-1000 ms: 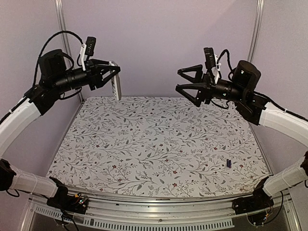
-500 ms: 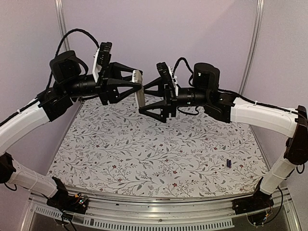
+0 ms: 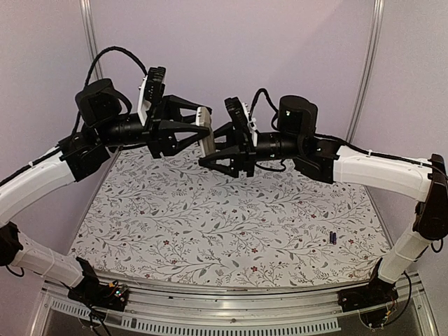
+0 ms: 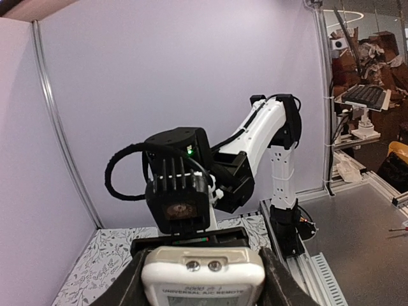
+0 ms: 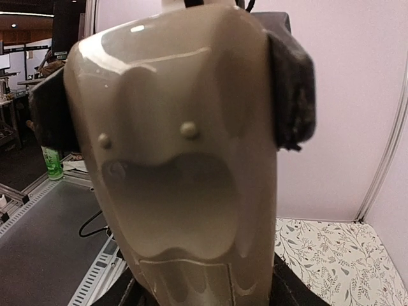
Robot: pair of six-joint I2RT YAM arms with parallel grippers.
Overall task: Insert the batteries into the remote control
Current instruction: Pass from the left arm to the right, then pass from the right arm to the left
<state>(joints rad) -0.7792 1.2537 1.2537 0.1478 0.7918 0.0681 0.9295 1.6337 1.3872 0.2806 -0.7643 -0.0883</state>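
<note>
The remote control [image 3: 204, 140] hangs upright in the air over the far middle of the table, with my left gripper [image 3: 208, 120] shut on its upper part. In the left wrist view its white front [image 4: 203, 277] sits between the two fingers. My right gripper [image 3: 208, 148] comes from the opposite side and is shut on the remote's lower part. The right wrist view is filled by the tan back [image 5: 178, 146], with my right gripper [image 5: 201, 296] against both its edges. The left gripper's pads [image 5: 292, 89] clamp it higher up. Two dark batteries lie on the table at the near right.
The flowered table cloth [image 3: 224, 217] is framed by a metal rail [image 3: 231, 311] along the near edge. Pale walls and upright posts [image 3: 89, 42] close the back. The right arm's wrist camera [image 4: 178, 197] faces the left one at close range.
Both arms swung inward from the sides and met over the far middle. The right gripper, wide open a second ago, has narrowed around the remote's lower part.
</note>
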